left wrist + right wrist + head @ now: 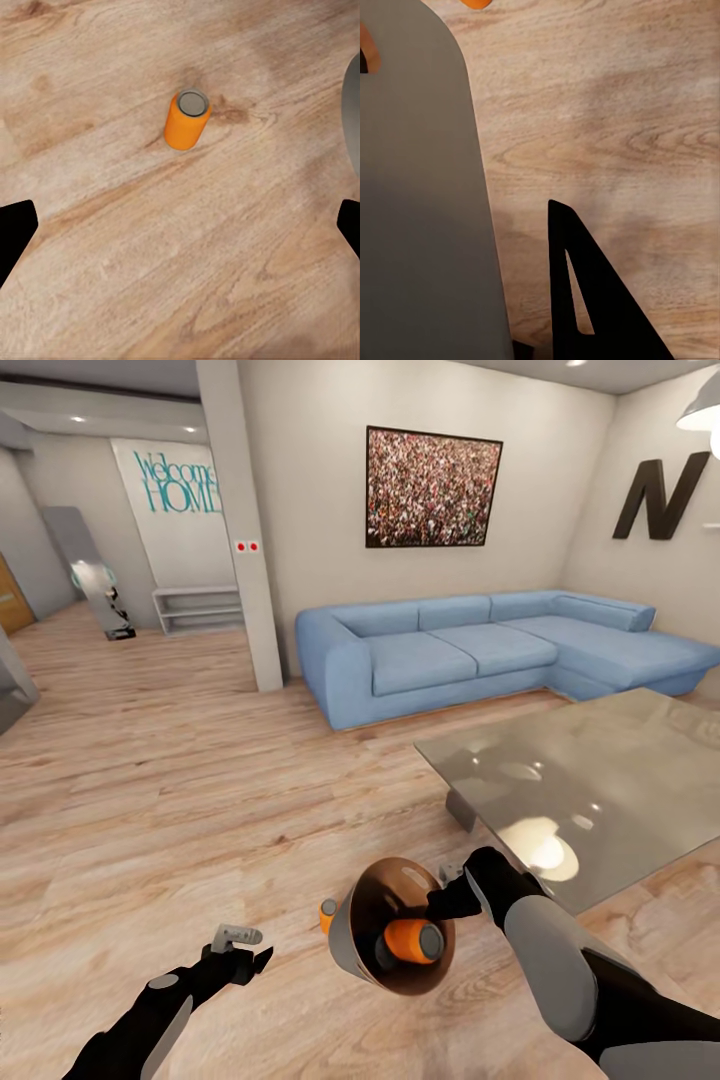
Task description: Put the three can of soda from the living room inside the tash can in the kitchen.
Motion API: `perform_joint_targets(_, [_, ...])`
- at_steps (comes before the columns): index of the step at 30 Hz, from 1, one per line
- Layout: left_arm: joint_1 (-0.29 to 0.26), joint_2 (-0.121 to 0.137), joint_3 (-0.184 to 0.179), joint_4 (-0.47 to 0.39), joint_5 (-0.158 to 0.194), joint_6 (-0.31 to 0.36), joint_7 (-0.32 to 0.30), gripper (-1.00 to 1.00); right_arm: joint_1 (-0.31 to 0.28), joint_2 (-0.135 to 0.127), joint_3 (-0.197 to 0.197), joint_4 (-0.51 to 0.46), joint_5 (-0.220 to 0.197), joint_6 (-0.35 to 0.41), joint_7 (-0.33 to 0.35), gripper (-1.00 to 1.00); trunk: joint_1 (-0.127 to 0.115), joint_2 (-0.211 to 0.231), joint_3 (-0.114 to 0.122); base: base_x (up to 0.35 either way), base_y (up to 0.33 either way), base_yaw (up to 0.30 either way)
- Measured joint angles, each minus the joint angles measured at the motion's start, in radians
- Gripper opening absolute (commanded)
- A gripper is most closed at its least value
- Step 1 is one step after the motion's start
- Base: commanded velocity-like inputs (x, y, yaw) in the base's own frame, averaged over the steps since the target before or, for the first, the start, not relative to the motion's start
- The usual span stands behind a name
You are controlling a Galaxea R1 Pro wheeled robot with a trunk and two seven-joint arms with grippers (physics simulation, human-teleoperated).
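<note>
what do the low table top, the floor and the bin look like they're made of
Low table top: looks like glass, glossy, mirroring ceiling lights.
Floor: light wood planks, matte grain and knots, possibly laminate.
Bin: glossy brown inside, copper-like or lacquered, with a thin matte grey outer wall; an orange can lies inside.

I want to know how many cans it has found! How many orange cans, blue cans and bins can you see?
Orange cans: 2, one inside the bin and one on the floor
Blue cans: 0 in view
Bins: 1, the trash can, held tilted by the right gripper
Total: 3
</note>
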Motion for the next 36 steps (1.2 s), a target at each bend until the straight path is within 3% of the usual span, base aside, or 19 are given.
perform_joint_targets(20, [0.0,0.001,0.0,-0.005,0.001,-0.003,-0.001,1.0,0.0,0.0,0.0,0.0,-0.002,0.0,-0.002,-1.0,-0.077,0.14,0.032,0.0,0.0,0.0])
perform_joint_targets(26, [0.001,0.001,0.0,-0.006,0.002,-0.011,-0.002,1.0,0.0,0.0,0.0,0.0,0.0,0.0,-0.002,-1.0,-0.077,0.14,0.029,0.001,0.0,-0.013])
perform_joint_targets(33, [0.001,0.002,0.0,-0.007,0.003,-0.012,-0.003,1.0,0.0,0.0,-0.085,0.0,-0.002,0.001,-0.003,-1.0,-0.077,0.14,0.033,0.024,0.015,-0.159])
perform_joint_targets(36, [0.001,0.002,0.0,-0.007,0.003,-0.014,-0.004,1.0,0.0,0.0,-0.098,0.0,0.002,0.0,-0.003,-1.0,-0.077,0.14,0.035,0.005,0.005,-0.193])
